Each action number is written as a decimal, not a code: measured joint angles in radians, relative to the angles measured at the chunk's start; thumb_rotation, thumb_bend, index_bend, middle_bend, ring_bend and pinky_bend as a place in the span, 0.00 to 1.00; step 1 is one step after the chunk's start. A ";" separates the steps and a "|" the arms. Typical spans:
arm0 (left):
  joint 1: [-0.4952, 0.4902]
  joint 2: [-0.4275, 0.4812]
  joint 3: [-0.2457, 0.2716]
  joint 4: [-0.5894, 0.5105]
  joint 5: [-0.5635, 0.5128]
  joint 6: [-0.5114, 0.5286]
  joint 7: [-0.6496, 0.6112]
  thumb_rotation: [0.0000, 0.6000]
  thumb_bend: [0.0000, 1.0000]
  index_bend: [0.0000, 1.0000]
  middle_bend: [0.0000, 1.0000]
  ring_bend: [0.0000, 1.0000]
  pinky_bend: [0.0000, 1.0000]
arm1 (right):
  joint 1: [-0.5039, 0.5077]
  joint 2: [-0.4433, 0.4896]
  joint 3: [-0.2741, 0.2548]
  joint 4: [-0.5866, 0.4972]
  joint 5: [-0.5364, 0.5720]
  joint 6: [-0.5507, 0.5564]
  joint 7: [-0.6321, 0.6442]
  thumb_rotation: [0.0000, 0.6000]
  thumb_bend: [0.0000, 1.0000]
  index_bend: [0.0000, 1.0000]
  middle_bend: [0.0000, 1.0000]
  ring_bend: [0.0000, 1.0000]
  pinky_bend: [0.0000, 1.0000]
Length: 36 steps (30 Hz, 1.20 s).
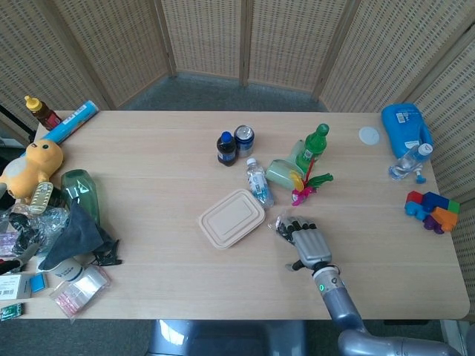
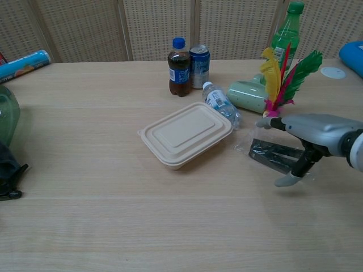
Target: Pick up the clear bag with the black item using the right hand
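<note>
I see my right hand (image 2: 309,139) over the bag (image 2: 271,155) on the table (image 2: 91,113), fingers spread, holding nothing.

I am counting across the worktop (image 1: 163,163): one lidded food box (image 1: 231,217), one soda can (image 1: 244,139), one feather shuttlecock (image 1: 306,187), one blue jug (image 1: 404,127), one yellow plush toy (image 1: 31,167), one clear bag (image 2: 272,156) with a black item, and one robot hand (image 1: 310,245) showing.
</note>
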 measured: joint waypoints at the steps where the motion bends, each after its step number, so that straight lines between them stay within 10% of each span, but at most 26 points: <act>1: 0.000 -0.001 0.001 0.000 0.000 -0.001 0.000 1.00 0.00 0.00 0.00 0.00 0.00 | 0.007 0.001 0.003 0.012 0.009 -0.006 0.009 0.91 0.00 0.00 0.00 0.00 0.00; 27: 0.000 0.000 0.009 -0.005 0.009 -0.007 -0.004 1.00 0.00 0.00 0.00 0.00 0.00 | 0.012 -0.108 -0.056 0.216 -0.033 0.041 0.166 0.98 0.00 0.00 0.00 0.00 0.01; 36: -0.001 -0.002 0.011 -0.004 0.009 -0.013 -0.002 1.00 0.00 0.00 0.00 0.00 0.00 | 0.000 -0.143 -0.055 0.305 -0.080 0.064 0.220 1.00 0.00 0.09 0.04 0.01 0.26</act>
